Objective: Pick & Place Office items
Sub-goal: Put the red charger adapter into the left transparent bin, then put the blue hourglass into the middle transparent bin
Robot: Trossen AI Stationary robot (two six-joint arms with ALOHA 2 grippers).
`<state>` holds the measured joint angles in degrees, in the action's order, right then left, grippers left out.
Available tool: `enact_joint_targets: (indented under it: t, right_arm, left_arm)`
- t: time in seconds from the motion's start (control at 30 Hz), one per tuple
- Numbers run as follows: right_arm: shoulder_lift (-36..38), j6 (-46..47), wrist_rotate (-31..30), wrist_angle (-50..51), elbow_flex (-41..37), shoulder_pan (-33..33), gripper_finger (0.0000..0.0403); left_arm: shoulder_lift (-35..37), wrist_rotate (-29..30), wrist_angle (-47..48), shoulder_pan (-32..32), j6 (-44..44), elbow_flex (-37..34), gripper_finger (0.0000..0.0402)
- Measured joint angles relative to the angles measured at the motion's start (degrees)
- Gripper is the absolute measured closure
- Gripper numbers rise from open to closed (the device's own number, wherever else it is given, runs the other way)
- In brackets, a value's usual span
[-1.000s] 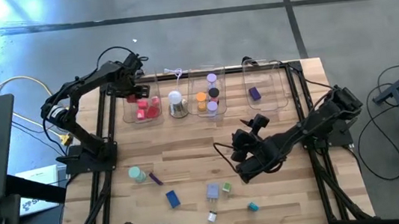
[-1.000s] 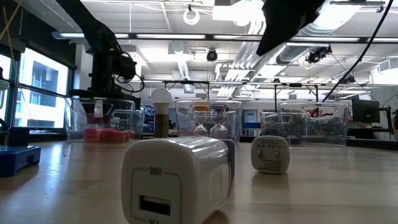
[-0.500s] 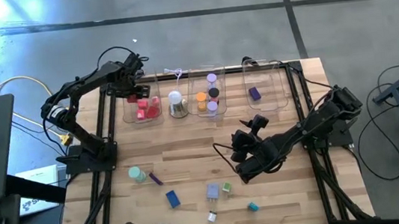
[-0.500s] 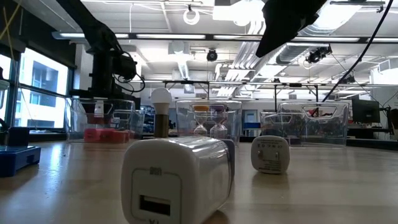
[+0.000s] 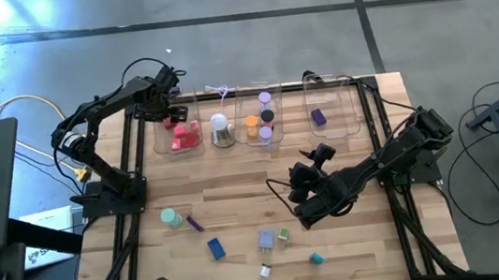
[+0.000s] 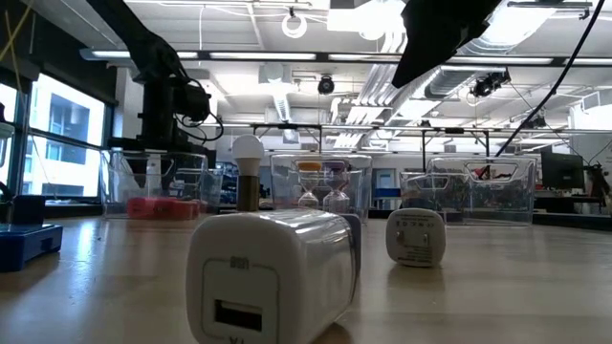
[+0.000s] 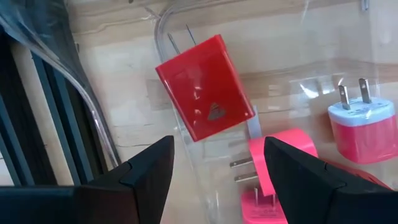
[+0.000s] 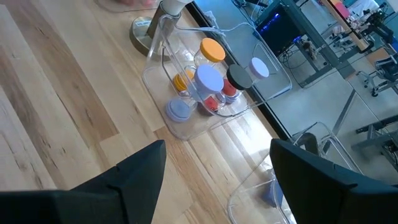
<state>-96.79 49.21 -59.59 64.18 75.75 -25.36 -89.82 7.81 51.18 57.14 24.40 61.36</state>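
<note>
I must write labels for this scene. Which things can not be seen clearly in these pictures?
- Small items near the table's front edge, high view: too small to tell what they are.
- Purple item in the right-hand clear bin: too small to identify.
- Pink charger, left wrist view: cut off by the picture's edge.
- Right pincer, high view: fingertips hidden by the arm.

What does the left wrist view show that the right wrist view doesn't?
Left wrist only: a red charger with prongs lying in the clear bin, pink chargers beside it, seen past the open left hand. Right wrist only: a clear bin of capped bottles in orange, purple and black, beyond the open right hand, which holds nothing. Both share the wooden tabletop and clear bins.
</note>
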Motion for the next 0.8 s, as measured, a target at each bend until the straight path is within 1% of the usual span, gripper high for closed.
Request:
enact_joint_targets:
  t: [0.1,0.23,0.3,0.4,0.5,0.57,0.67,0.73,0.8]
  right_arm:
    - [0.00,0.00,0.00,0.00,0.00,0.00,0.0125]
    - [0.00,-0.69,0.08,-0.41,0.00,-0.02,0.0125]
    - [0.00,-1.77,0.75,-1.42,0.02,-0.02,0.0125]
    - [0.00,-4.34,1.65,-3.59,0.02,-0.02,0.0125]
    - [0.00,-6.89,3.30,-6.40,0.02,-0.14,0.0125]
    - [0.02,-9.03,6.26,-9.58,0.04,-0.25,0.0125]
    - [0.96,-14.06,13.95,-13.79,0.04,-1.07,0.0125]
    - [1.68,-18.37,20.38,-16.65,0.06,-1.54,0.0125]
    - [1.79,-22.79,26.43,-18.95,0.07,-1.98,0.0125]
  left_arm:
    - [0.00,-1.36,0.22,0.00,-0.34,0.00,0.0162]
    - [0.02,-7.70,1.53,0.00,-4.37,0.24,0.0162]
    - [0.10,-9.93,2.77,-0.04,-4.68,0.58,0.0162]
    - [0.98,-10.46,3.43,-0.62,-7.22,0.70,0.0162]
    - [2.53,-8.94,3.51,-2.06,-10.98,0.79,0.0162]
    - [4.06,-6.27,3.45,-3.74,-14.98,0.79,0.0162]
    - [7.14,-1.29,3.55,-7.47,-18.34,0.79,0.0162]
    - [9.34,-0.13,3.57,-10.72,-18.56,0.83,0.0162]
    - [11.47,-0.27,3.67,-14.39,-18.71,0.83,0.0162]
